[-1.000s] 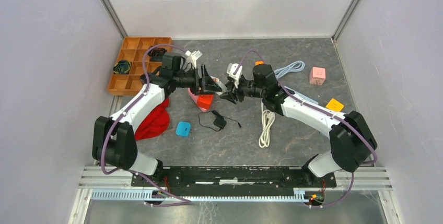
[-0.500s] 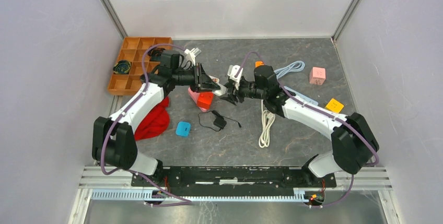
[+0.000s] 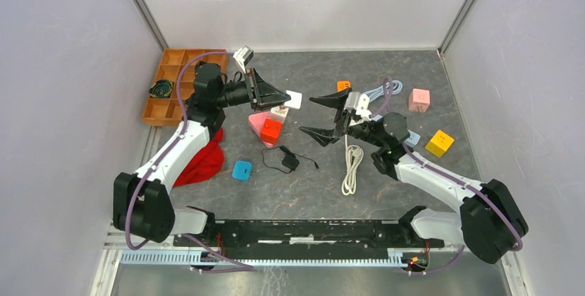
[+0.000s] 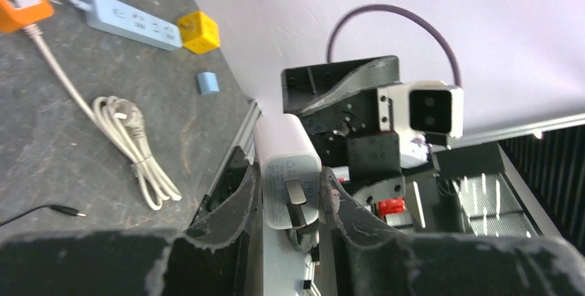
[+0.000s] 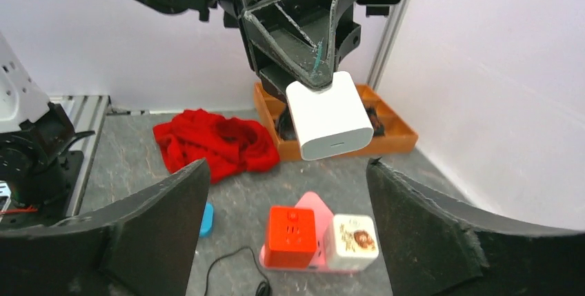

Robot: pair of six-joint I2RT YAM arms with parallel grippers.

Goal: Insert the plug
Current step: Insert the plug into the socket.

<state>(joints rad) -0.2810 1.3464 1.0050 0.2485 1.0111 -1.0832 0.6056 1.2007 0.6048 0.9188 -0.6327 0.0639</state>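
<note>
My left gripper (image 4: 290, 196) clamps the white charger plug (image 4: 284, 154) by its sides. My right gripper (image 3: 308, 114) has its jaws spread wide, holding nothing.

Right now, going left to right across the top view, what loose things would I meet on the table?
Orange compartment tray → small blue block → black adapter with its cord → coiled white cable → yellow cube.
</note>
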